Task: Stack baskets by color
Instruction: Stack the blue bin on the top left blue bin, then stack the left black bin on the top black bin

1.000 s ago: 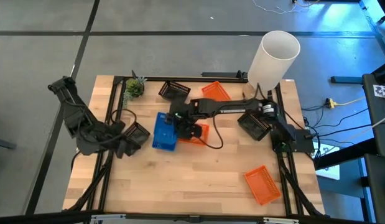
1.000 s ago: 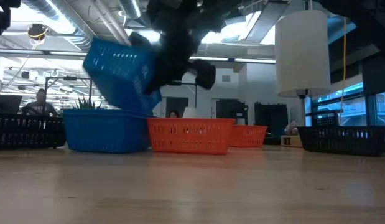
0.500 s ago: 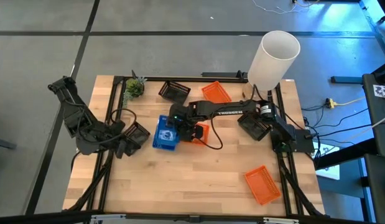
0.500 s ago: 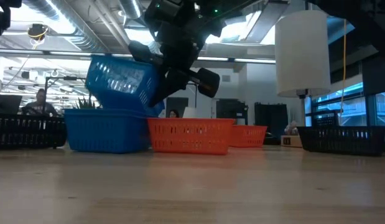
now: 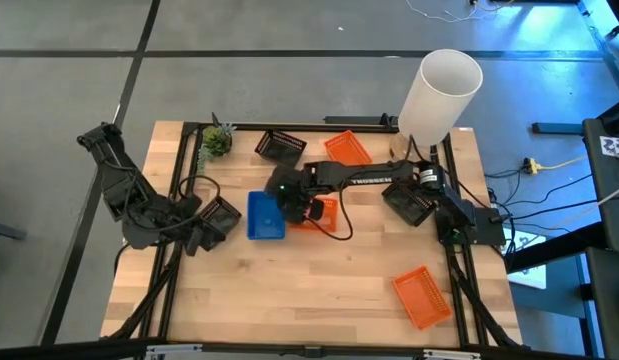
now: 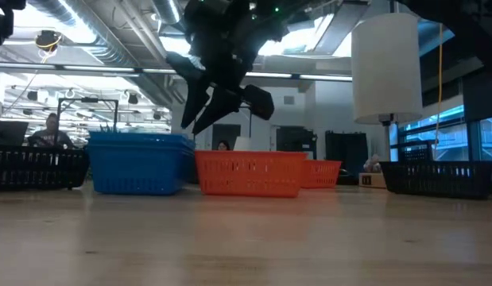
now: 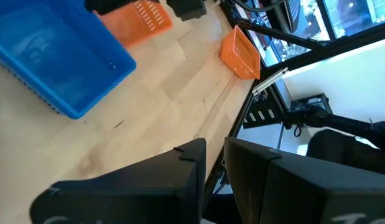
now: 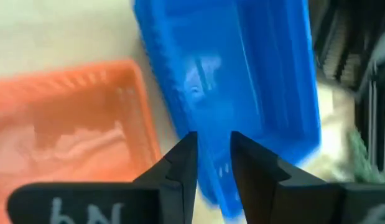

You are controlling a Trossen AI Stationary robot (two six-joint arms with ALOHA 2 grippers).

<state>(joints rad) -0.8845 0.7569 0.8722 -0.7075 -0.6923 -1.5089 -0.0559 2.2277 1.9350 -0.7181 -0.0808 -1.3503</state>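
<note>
Two blue baskets (image 5: 264, 217) sit nested as one level stack (image 6: 139, 163) on the table, left of centre. An orange basket (image 5: 319, 213) stands against the stack's right side. My right gripper (image 6: 191, 123) hangs open just above the stack's right end (image 8: 212, 155), with nothing between its fingers. My left gripper (image 5: 206, 228) waits at the table's left side over a black basket (image 5: 222, 213) that rests on the table. Its fingers (image 7: 215, 168) stand a narrow gap apart, holding nothing.
Other baskets lie about: black ones at the far middle (image 5: 280, 146) and at the right (image 5: 409, 203), orange ones at the far side (image 5: 346, 148) and at the near right corner (image 5: 424, 297). A tall white cylinder (image 5: 440, 92) and a small plant (image 5: 216, 140) stand at the far edge.
My right gripper held a blue basket tilted above the other blue one and brought it down. It then opened and let go. The basket now sits level, nested in the lower blue basket, and the gripper stands just above it.
</note>
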